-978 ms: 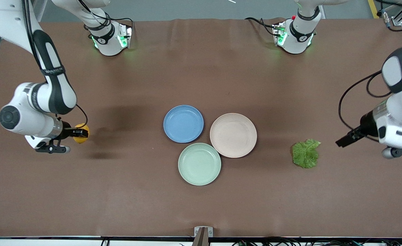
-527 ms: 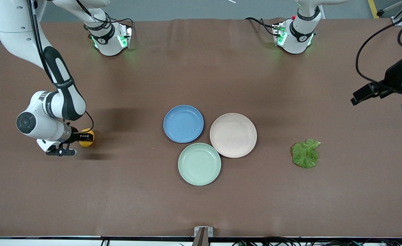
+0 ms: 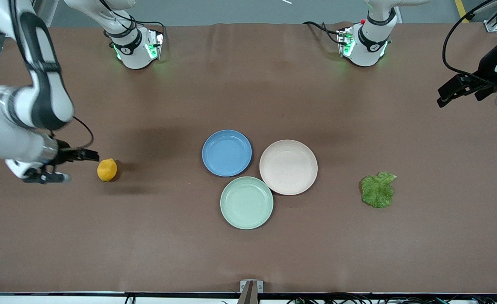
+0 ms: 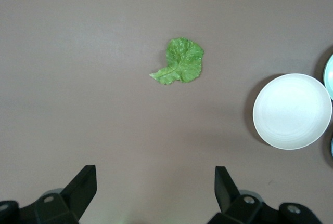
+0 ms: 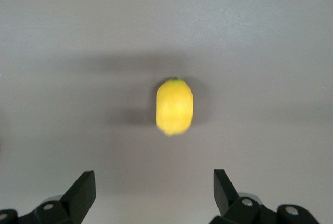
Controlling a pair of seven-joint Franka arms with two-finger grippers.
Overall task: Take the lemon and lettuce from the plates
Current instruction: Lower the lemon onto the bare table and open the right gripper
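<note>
Resting on the brown table, all three plates, blue, beige-pink and green, sit bare. My lettuce lies toward my left arm's end from them, my lemon toward my right arm's end; it could roll if bumped. My left gripper and right gripper gape wide, holding nothing, as my wrist views show.

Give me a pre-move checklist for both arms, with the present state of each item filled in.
1. lemon off the plates, on the table: ok.
2. lettuce off the plates, on the table: ok.
3. blue plate, beige-pink plate and green plate hold nothing: ok.
4. right gripper open, beside the lemon, not touching: ok.
5. left gripper open, holding nothing, over the left arm's end of the table: ok.
</note>
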